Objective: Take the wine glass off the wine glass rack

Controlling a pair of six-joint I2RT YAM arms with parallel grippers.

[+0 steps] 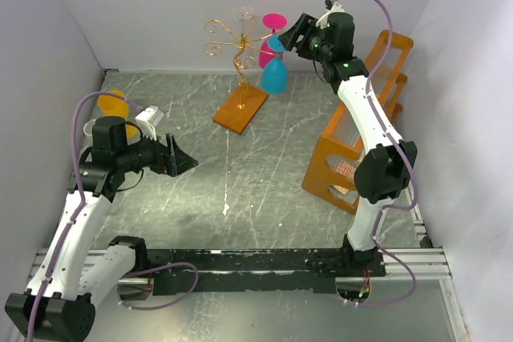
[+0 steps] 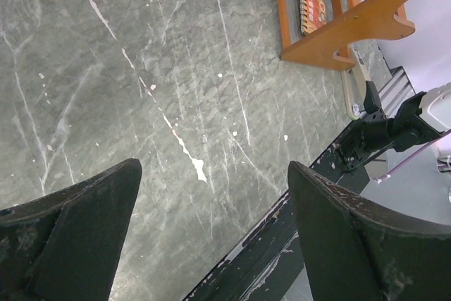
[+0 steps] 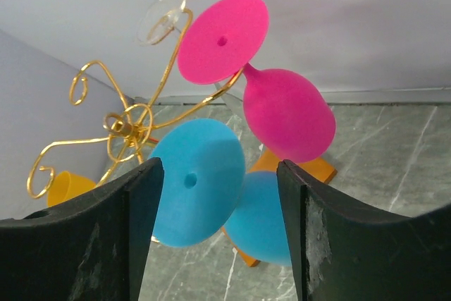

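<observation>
The wine glass rack point(image 1: 232, 38) is a gold wire stand with scroll arms on a flat orange base point(image 1: 240, 108), at the back of the table. A blue wine glass point(image 1: 273, 76), a pink one point(image 1: 273, 34) and a clear one point(image 1: 243, 14) hang upside down from it. My right gripper point(image 1: 290, 34) is up at the rack's right side. In the right wrist view it point(image 3: 218, 167) stands open, with the blue glass's round foot point(image 3: 197, 185) between its fingers and the blue bowl point(image 3: 264, 223) behind. My left gripper point(image 1: 180, 162) point(image 2: 215, 167) is open over bare table, far from the rack.
A big orange frame point(image 1: 361, 130) with clear panels stands along the right side and holds a small notebook point(image 2: 312, 8). A yellow cup point(image 1: 112, 106) and a white object point(image 1: 149, 118) sit at the left wall. A black rail point(image 1: 264, 266) runs along the near edge.
</observation>
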